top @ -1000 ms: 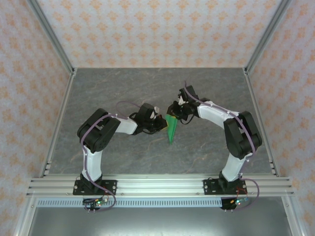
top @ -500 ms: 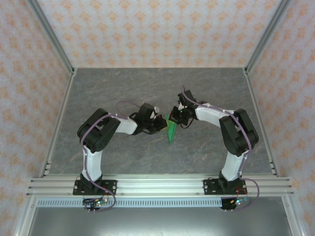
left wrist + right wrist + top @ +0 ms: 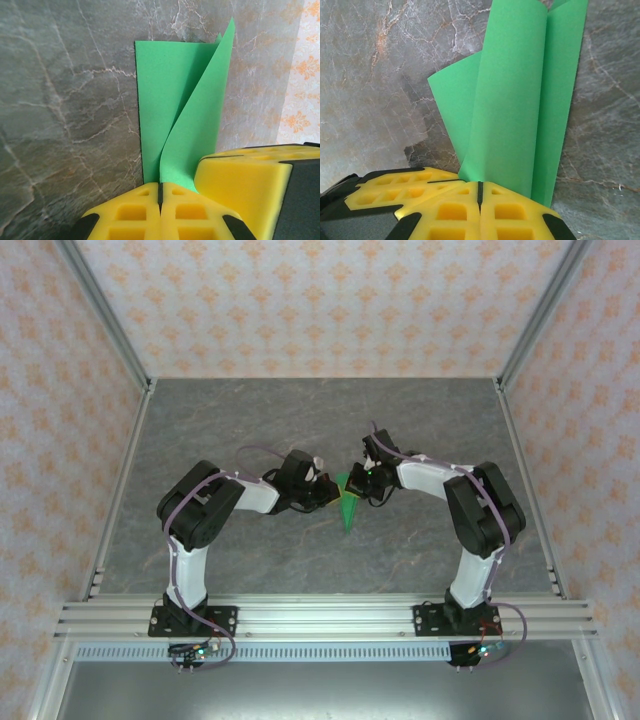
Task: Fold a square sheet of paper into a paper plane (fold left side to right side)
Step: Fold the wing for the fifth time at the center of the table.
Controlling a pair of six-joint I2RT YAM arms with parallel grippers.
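Because the fold must carry the left side over onto the right, both arms meet above the middle of the grey marbled bench (image 3: pixel 250 560). The left arm (image 3: pixel 215 505) reaches in from the left and the right arm (image 3: pixel 470 505) from the right. Between them is the green paper sheet (image 3: pixel 347 508), creased to a narrow shape whose point aims at the near edge. One layer lies flat on the bench while another curls up off it. The left tool (image 3: pixel 160 189) has its fingers pressed together on the foot of that raised flap. The right tool (image 3: pixel 480 186), just beside it, is likewise clamped on the rolled layer. I judge this paired pinch near the middle of the sheet's length keeps the loose layer lifted and steady, ready to swing across.
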